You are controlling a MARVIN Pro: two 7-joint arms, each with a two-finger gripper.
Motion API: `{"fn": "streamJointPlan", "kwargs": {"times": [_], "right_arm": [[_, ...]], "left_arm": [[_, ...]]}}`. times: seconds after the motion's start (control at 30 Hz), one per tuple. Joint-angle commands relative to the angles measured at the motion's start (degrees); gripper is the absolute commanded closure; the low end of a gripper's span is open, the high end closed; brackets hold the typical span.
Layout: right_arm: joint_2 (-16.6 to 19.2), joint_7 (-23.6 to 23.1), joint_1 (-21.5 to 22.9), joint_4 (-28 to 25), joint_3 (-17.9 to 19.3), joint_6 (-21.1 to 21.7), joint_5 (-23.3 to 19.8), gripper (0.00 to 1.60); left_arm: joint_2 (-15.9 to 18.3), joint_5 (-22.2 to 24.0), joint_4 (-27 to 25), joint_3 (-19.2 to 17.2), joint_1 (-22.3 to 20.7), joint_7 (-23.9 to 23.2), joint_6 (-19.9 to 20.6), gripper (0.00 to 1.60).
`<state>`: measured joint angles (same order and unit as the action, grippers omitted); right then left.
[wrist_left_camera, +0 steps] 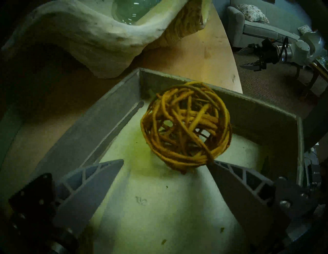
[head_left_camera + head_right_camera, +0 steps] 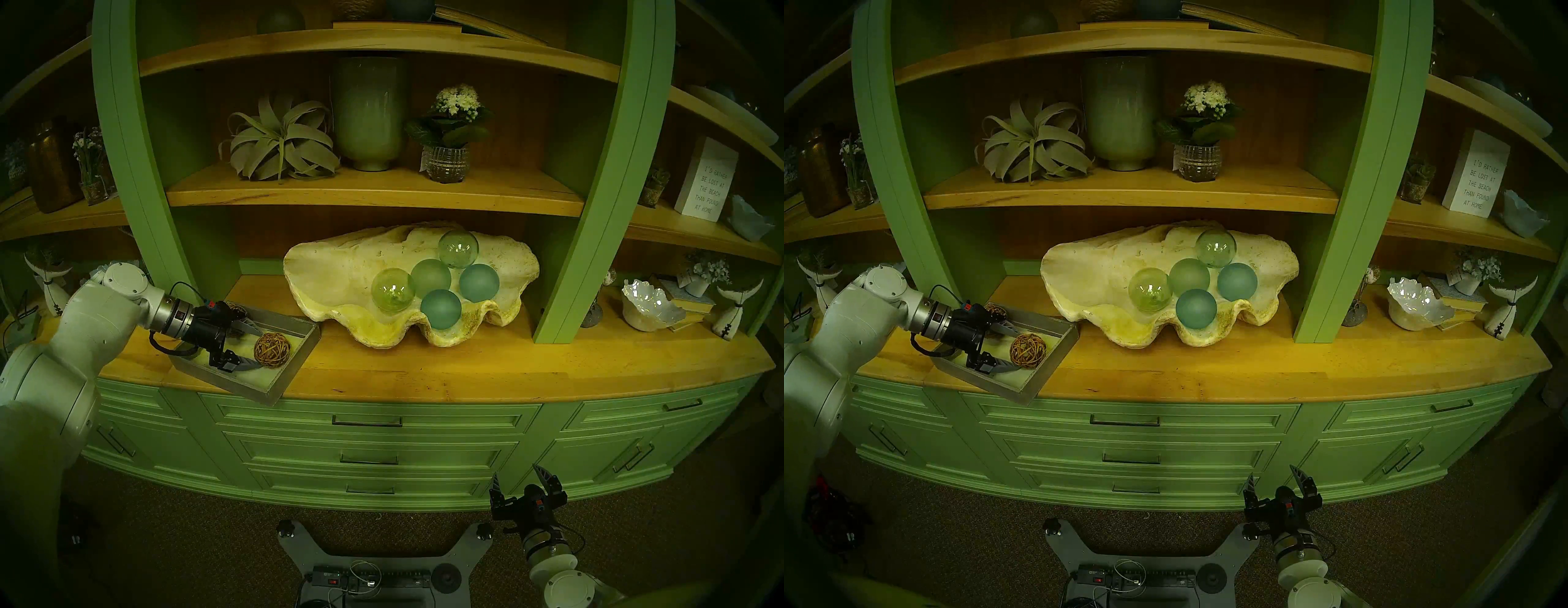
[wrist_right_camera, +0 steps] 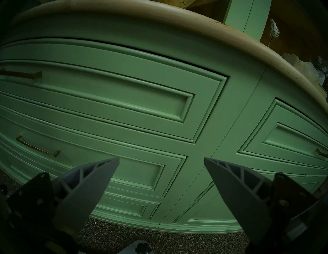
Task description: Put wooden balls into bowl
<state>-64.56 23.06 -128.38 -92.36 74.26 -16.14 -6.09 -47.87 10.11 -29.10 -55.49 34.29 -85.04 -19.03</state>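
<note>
The wooden ball (image 1: 186, 127) nearest your left gripper (image 1: 165, 160) sits in the grey tray (image 2: 297, 361), just past the spread, empty jaws, 1 tip about touching it. You're at the reach-and-grasp step: push in until the fingers straddle it, then close gently. A 2nd woven ball (image 2: 995, 311) peeks out behind the wrist. Farther right, the clam shell bowl (image 2: 339, 271) holds 5 glass spheres (image 2: 441, 309). Your right gripper (image 2: 522, 482) hangs open, low.
</note>
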Motion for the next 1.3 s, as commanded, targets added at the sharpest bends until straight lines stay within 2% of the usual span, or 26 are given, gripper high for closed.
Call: {"fn": "streamJointPlan", "kwargs": {"times": [0.0, 0.4, 0.7, 0.93, 1.27], "right_arm": [[0.11, 0.01, 0.16, -1.5, 0.1, -0.48, 0.16, 0.0], [0.27, 0.04, -0.13, -1.97, 0.15, -0.51, 0.15, 0.0], [0.34, 0.05, -0.19, -2.09, 0.14, -0.48, 0.13, 0.0], [0.34, 0.05, -0.15, -2.03, 0.12, -0.45, 0.11, 0.0], [0.32, 0.04, -0.04, -1.86, 0.08, -0.43, 0.09, 0.0]], "left_arm": [[1.52, 3.41, -1.42, -3.83, -7.07, 0.04, -1.55, 0.0], [3.43, 7.28, 0.31, -2.79, -5.43, 0.04, -3.66, 0.0], [4.86, 9.83, -1.12, 0.26, -3.21, 0.04, -4.48, 0.0], [7.1, 11.96, -4.82, 2.67, -2.94, 0.04, -5.09, 0.0], [12.42, 15.62, -12.96, 6.22, -1.13, 0.04, -5.02, 0.0]]}}
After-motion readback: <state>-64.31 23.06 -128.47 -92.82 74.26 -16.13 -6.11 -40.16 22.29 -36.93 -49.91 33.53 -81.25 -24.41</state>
